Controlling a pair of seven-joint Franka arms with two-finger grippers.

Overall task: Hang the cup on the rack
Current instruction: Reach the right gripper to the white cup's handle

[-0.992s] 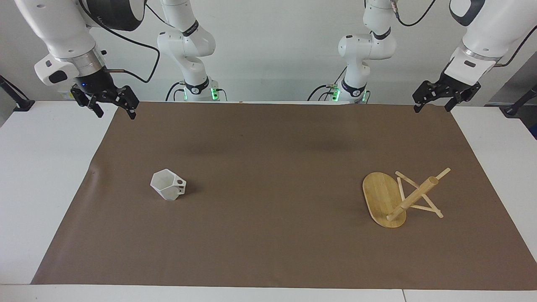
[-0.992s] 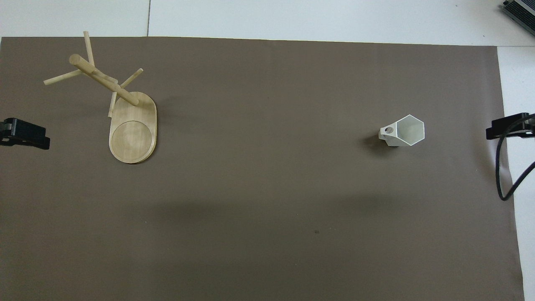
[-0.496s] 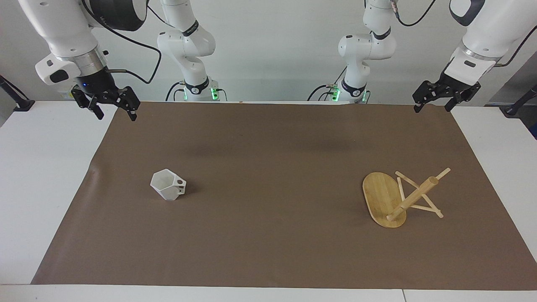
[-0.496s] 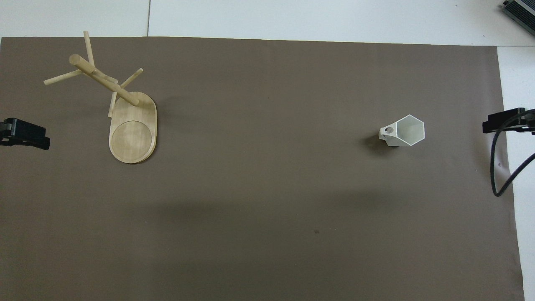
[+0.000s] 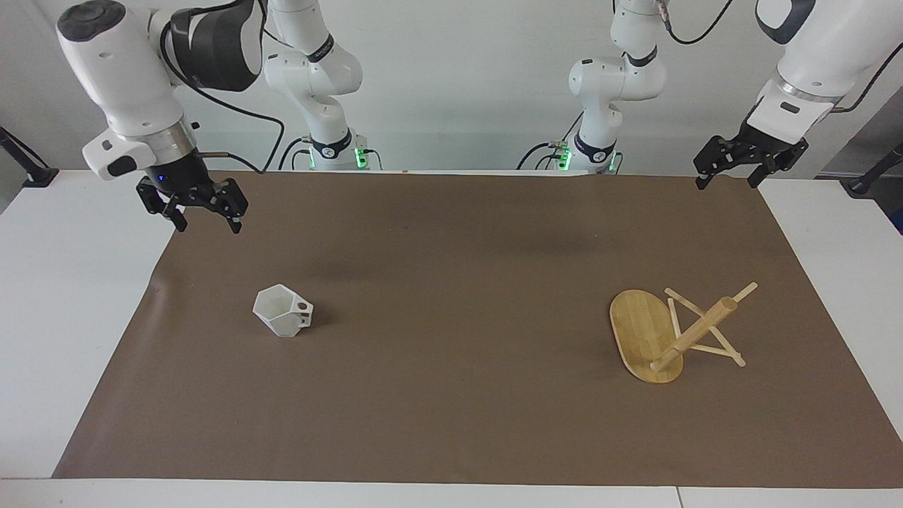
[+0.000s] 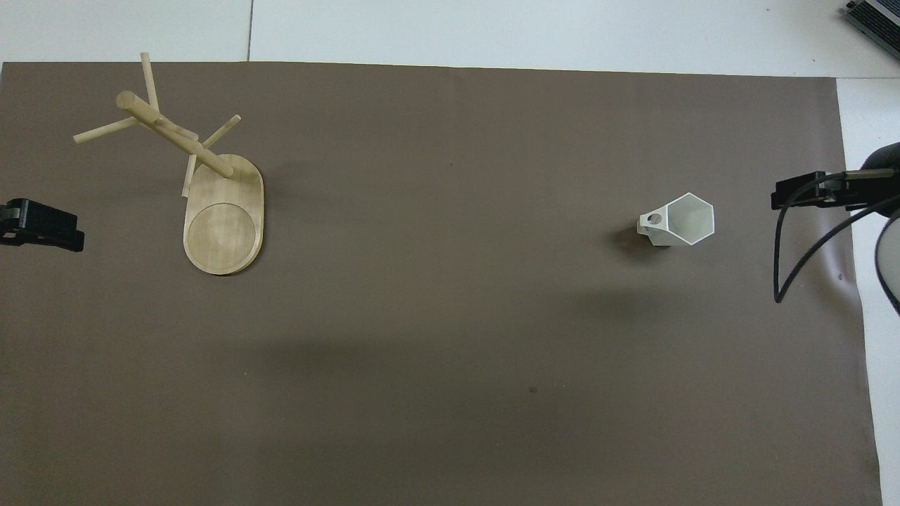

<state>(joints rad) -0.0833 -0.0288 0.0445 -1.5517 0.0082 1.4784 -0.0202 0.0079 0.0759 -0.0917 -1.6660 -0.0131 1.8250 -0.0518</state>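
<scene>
The cup [image 5: 283, 319] sits upright on the brown mat [image 5: 451, 409] that covers the counter [image 5: 63, 317], toward the right arm's end, its hexagonal mouth open to the ceiling and its blocky handle with the round hole pointing toward the middle of the mat. Nothing touches it.

The right gripper [image 5: 203, 219] hangs in the air over the mat's edge at that end, well apart from the cup and empty, jaws spread wide and pointing down. From above it shows as a dark bar [image 6: 798, 193] with a black cable looping beneath it.

Over at the left arm's end stands the rack [image 5: 659, 339], oval base flat on the mat, thick post upright with thin pegs crossing near the top. Its pegs are bare. The post rises from the end of the base farther from the robots.

The left gripper [image 5: 726, 176] waits above the mat's end nearest the left arm's base, jaws spread, holding nothing. Overhead, only its tip [image 6: 42, 225] pokes in at the frame's edge.
</scene>
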